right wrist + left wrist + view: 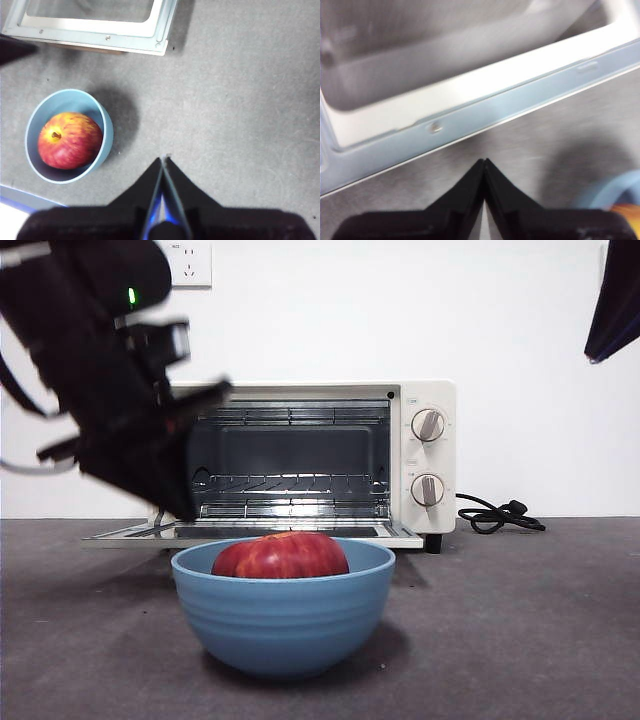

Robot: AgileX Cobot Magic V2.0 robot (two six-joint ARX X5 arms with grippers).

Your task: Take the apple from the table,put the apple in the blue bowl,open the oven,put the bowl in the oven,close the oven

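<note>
The red apple (282, 556) lies inside the blue bowl (284, 625), which stands on the table (520, 640) in front of the oven (420, 455). The oven's door (250, 534) hangs fully open and lies flat. My left gripper (484, 162) is shut and empty, just over the door's front edge (470, 112), at the oven's left side in the front view. My right gripper (164, 161) is shut and empty, high above the table to the bowl's (102, 125) right, with the apple (69, 140) visible below.
The oven's black cord (495, 515) lies coiled on the table at its right. A wall socket (190, 262) sits high on the white wall. The oven's wire rack (290, 485) is bare.
</note>
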